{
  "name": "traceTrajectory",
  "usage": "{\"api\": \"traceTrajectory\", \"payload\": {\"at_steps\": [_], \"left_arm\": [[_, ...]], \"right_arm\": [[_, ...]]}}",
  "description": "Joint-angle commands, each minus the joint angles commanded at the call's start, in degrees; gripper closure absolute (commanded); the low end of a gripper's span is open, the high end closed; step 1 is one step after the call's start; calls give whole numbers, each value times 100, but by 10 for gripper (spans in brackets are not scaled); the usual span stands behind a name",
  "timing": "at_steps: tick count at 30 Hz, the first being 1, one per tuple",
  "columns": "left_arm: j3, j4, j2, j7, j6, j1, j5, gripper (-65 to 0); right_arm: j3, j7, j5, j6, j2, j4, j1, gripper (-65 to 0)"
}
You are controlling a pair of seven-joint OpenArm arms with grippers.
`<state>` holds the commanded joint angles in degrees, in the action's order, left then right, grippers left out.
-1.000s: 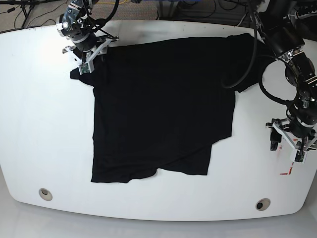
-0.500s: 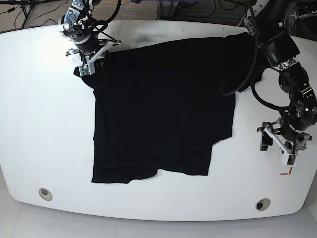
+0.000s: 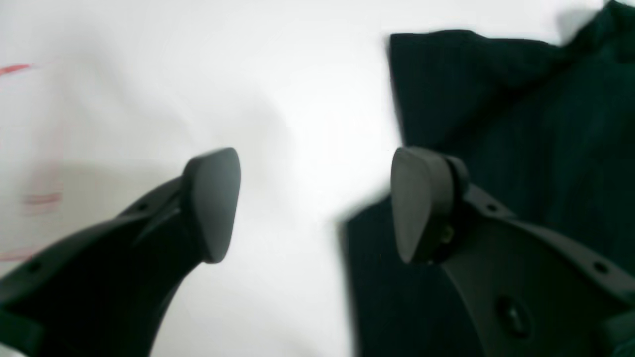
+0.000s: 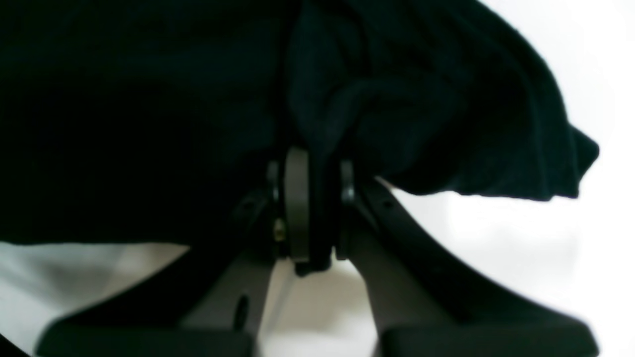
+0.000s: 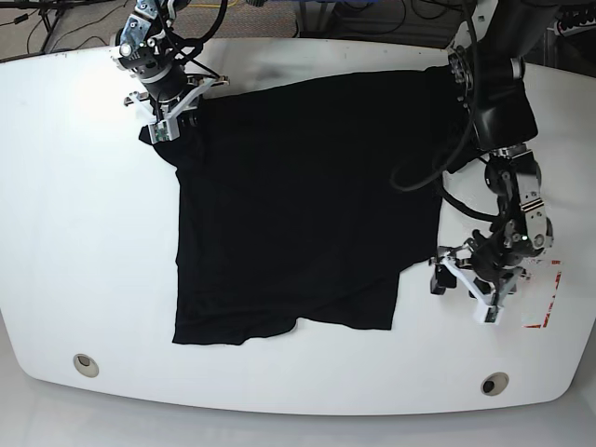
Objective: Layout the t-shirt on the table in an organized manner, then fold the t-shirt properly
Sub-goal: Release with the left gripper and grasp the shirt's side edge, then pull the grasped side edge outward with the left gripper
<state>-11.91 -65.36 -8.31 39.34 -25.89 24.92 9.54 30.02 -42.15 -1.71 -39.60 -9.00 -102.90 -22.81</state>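
Note:
The black t-shirt (image 5: 298, 196) lies spread across the middle of the white table (image 5: 74, 233), its lower right part folded in a step. My right gripper (image 5: 166, 126) is shut on bunched cloth at the shirt's far left corner; the right wrist view shows the pads (image 4: 297, 198) pinching a fold of the t-shirt (image 4: 421, 99). My left gripper (image 5: 461, 296) is open just right of the shirt's lower right edge. In the left wrist view the gripper (image 3: 315, 203) spans the t-shirt (image 3: 521, 124) edge, one finger over bare table (image 3: 149, 99).
Two round grommet holes (image 5: 86, 364) (image 5: 494, 383) sit near the front edge. Red tape marks (image 5: 540, 324) lie at the right front, also seen as red tape (image 3: 15, 68) in the left wrist view. Cables and floor lie beyond the far edge.
My left gripper has swung left from near the red tape to the shirt's lower right edge, staying open. The right gripper shifted slightly with the corner cloth, then held.

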Motion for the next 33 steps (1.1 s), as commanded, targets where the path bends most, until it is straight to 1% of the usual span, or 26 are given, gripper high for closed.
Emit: {"api": "traceTrajectory", "payload": {"at_steps": [2,3,4,7,9,13,17,22,23,24,25,27,28,29,31,32,33], "left_arm": [[185,290,9,-149,0,70,9,-451],[246,422,18,-229,0,88,9,-451],[264,519,26,-308,9,88,9,-451],[273,835,202,-545,18,97,0,-451],[281,1011,211,-651,35,167,0,-451],[281,1512,229,-703,35,352,0,-451],[281,2040,387,-809,35,545,0,-450],[281,2312,440,-844,35,598,0,-443],[281,2312,448,-826,35,589,0,-431],[281,2303,448,-818,35,580,-9,-392],[281,2303,448,-818,35,571,-9,-374],[281,2295,448,-818,35,563,-9,-261],[281,2295,448,-818,35,563,-9,-237],[281,2295,448,-818,35,563,-9,-153],[281,2303,431,-818,35,527,-9,-94],[281,2286,422,-818,26,466,-9,-49],[281,2286,422,-818,26,440,-9,-35]], "right_arm": [[0,9,0,-9,34,-9,0,0],[0,9,0,-40,52,-18,0,0],[0,9,0,-40,52,-35,9,0],[0,9,0,-40,52,-53,9,0],[18,9,0,-40,60,-53,44,0],[44,9,0,-40,69,-53,79,0],[44,9,0,-40,69,-53,79,0],[35,9,0,-40,69,-53,88,0],[26,9,0,-40,69,-53,105,0],[35,9,0,-40,69,-53,149,0],[35,9,-9,-40,69,-53,158,0],[44,9,-26,-40,69,-53,176,0],[44,9,-26,-40,69,-53,176,0],[44,9,-26,-40,69,-62,176,0],[44,9,-26,-40,78,-79,211,0],[44,9,-35,-40,78,-79,211,0],[44,9,-35,-40,78,-79,211,0]]}}
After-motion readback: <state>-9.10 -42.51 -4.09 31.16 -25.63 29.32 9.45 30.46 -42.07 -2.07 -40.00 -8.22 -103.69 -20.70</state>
